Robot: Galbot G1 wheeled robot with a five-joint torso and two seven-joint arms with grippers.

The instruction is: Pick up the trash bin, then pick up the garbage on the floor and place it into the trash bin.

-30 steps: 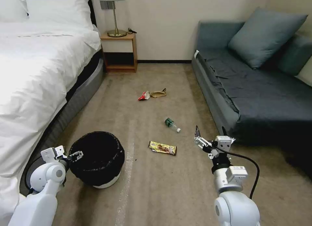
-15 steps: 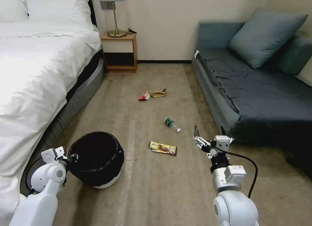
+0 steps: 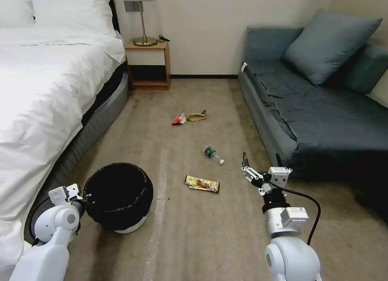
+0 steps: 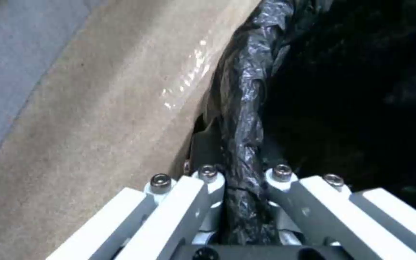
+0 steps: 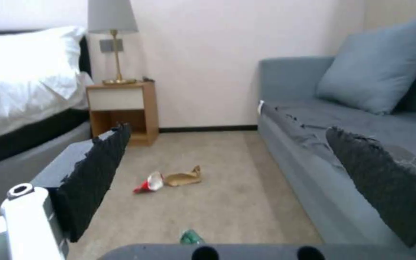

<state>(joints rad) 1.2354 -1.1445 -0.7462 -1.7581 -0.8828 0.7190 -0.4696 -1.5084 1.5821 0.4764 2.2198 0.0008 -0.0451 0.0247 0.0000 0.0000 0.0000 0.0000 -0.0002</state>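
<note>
The trash bin (image 3: 121, 188), white with a crinkled black bag, stands on the carpet at my lower left. My left gripper (image 3: 85, 198) is at its near-left rim; in the left wrist view its fingers (image 4: 207, 144) clamp the bag-covered rim (image 4: 242, 119). My right gripper (image 3: 260, 163) hovers open above the carpet beside the sofa, empty. The garbage lies on the floor: a yellow-brown wrapper (image 3: 202, 184), a clear bottle (image 3: 213, 154), crumpled brown paper (image 3: 197, 116) and a red-white wrapper (image 3: 178, 119). The right wrist view looks past its spread pads (image 5: 97, 169) at the paper (image 5: 184, 177).
A white bed (image 3: 44, 95) runs along the left and a blue-grey sofa (image 3: 315, 111) along the right. A wooden nightstand (image 3: 148, 65) with a lamp stands at the far wall. Bare carpet (image 3: 194, 232) lies between them.
My left gripper has closed on the bin's rim, and the bin has hardly shifted. The right gripper has barely moved.
</note>
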